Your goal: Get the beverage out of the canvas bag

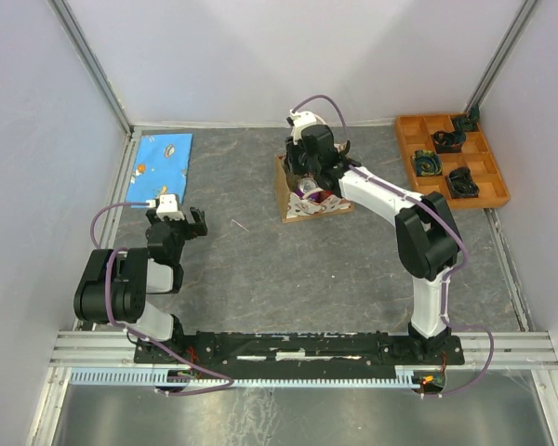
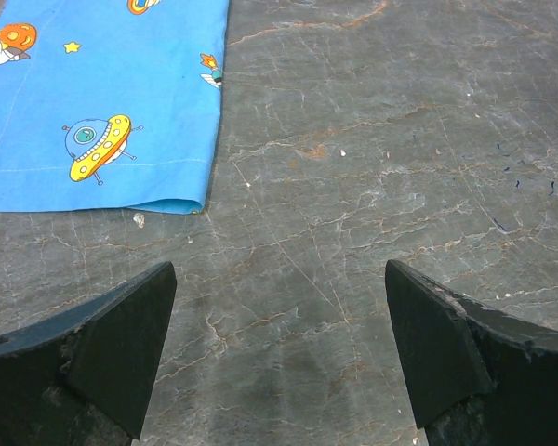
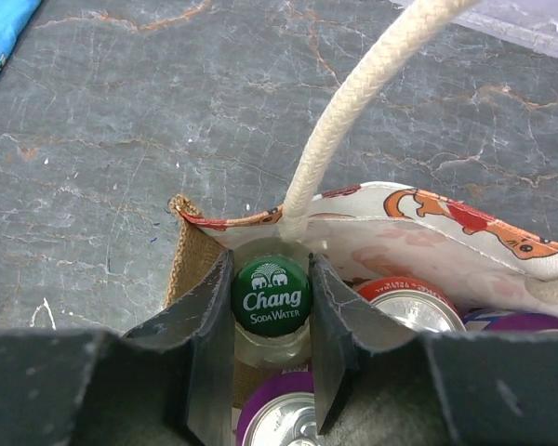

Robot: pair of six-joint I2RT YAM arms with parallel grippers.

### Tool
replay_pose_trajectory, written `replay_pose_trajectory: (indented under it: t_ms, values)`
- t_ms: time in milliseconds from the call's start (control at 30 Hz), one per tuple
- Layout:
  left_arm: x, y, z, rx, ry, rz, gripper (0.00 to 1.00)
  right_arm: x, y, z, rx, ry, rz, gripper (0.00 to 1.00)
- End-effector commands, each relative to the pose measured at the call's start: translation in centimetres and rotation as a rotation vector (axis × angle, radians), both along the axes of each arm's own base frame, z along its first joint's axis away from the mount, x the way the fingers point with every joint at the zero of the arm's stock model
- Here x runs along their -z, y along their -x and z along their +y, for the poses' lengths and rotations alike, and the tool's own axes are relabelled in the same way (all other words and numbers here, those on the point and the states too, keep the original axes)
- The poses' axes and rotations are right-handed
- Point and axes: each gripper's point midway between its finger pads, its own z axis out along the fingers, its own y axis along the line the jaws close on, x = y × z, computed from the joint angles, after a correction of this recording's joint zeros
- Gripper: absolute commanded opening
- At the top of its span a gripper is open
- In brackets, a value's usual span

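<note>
My right end effector is down in the mouth of the bag. Its two fingers are closed against either side of the bottle, right at the green cap that reads Chang Soda Water. Only the cap and a short stretch of pale neck show between the fingers. The rest of the bottle is sunk in the bag, out of my sight.

Just right of the end effector sits a red-rimmed can, partly hidden behind the right finger. Further right, the far purple can is cut off by the frame edge and the bag's patterned wall. The near purple can lies directly below the gap between the fingers, with its lower half out of frame. The cream handle rises just ahead of the cap and runs out of the top of the view. From the top camera the wrist covers the bag's opening, so I can't see the bottle there at all.

My left end effector is open, its fingers spread wide over bare bench with nothing between them. Ahead and to its left lies a blue cloth with cartoon prints, its far part cropped. An orange tray sits well off to the right of the right end effector. Its dark contents are too small for me to identify.
</note>
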Motion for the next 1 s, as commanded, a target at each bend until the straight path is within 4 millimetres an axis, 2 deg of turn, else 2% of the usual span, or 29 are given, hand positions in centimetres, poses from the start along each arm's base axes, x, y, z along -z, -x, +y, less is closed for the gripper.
replay_pose_trajectory:
  t_ms: [0, 233, 467, 667, 800, 967]
  values:
    - [-1.8, -0.9, 0.2, 0.005, -0.043, -0.060, 0.99, -7.7, -1.8, 1.1, -0.014, -0.068, -0.148, 0.00]
    - [-1.7, -0.9, 0.1, 0.006, -0.043, -0.059, 0.99, -16.0, -2.2, 0.9, -0.026, -0.101, -0.317, 0.00]
    - [-1.8, -0.9, 0.1, 0.006, -0.044, -0.060, 0.99, -24.3, 0.0, -1.0, -0.009, -0.166, -0.483, 0.00]
    - [-1.7, -0.9, 0.1, 0.006, -0.043, -0.058, 0.99, -29.8, 3.3, -5.2, 0.078, -0.174, -0.651, 0.00]
    - [-1.7, -0.9, 0.1, 0.005, -0.043, -0.058, 0.99, -33.1, 6.0, -8.8, 0.162, -0.162, -0.759, 0.00]
    - [-1.7, -0.9, 0.1, 0.004, -0.045, -0.058, 0.99, -34.9, 8.4, -14.3, 0.354, -0.093, -0.850, 0.00]
